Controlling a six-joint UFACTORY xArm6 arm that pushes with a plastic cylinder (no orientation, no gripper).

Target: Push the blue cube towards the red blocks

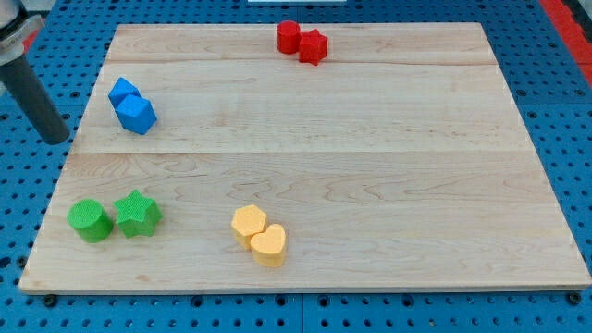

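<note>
Two blue blocks sit at the board's left. The blue cube [122,92] is the lower one and touches a second, triangular blue piece just above and left of it. Two red blocks lie at the view's top middle: a red cylinder [289,36] touching a red star [313,46]. My tip [57,139] is at the end of the dark rod at the view's left edge, just off the board, left of and slightly below the blue blocks, apart from them.
A green cylinder [90,220] and a green star [138,214] sit at the bottom left. A yellow hexagon-like block [248,224] and a yellow heart [269,245] sit at the bottom middle. The wooden board [370,166] lies on a blue pegboard.
</note>
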